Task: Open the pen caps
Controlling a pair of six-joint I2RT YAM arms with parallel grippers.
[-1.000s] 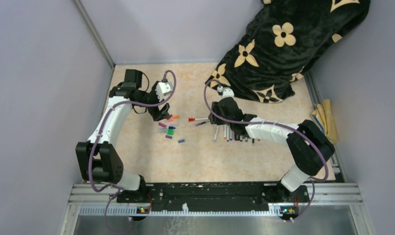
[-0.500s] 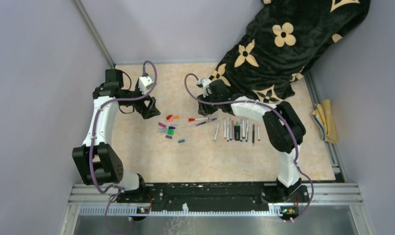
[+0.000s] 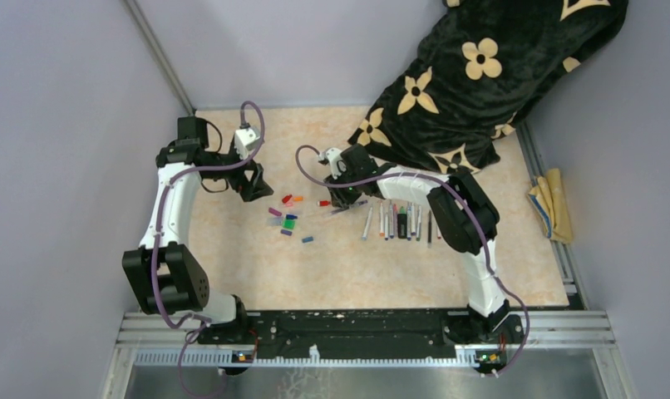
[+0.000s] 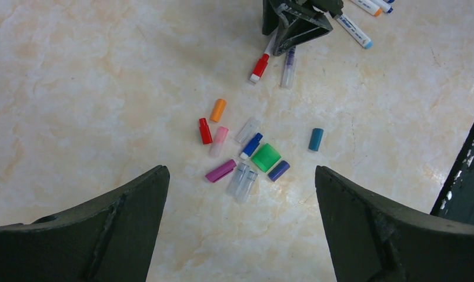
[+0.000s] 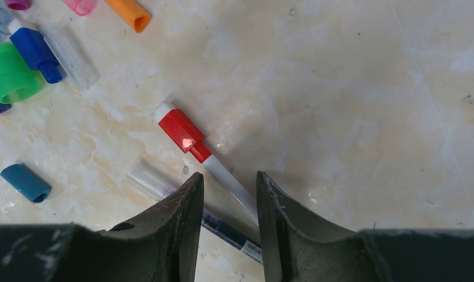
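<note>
The left claw (image 4: 240, 171) is spread as wide as it goes and holds nothing. It hangs above the desk (image 3: 357, 274), and the loose pen caps (image 4: 246, 150) lie in a small cluster below and to the right of the gap between its fingers. Among them are an orange cap (image 4: 218, 110), a red cap (image 4: 205, 130), a green cap (image 4: 266, 157) and a purple cap (image 4: 221, 171), with a teal cap (image 4: 316, 139) a little apart to one side.

The right claw (image 5: 229, 174) is low over the desk with its fingers only a narrow gap apart. The white barrel of a red-capped pen (image 5: 220, 167) runs between them. The barrel is slimmer than the gap, and no squeeze on it shows. Its red cap (image 5: 182, 134) is still on and sticks out just past the fingertips. A second pen with a clear cap (image 5: 152, 178) lies just beside it, passing under one finger.

The other pens (image 3: 402, 220) lie in a row near the right arm.
</note>
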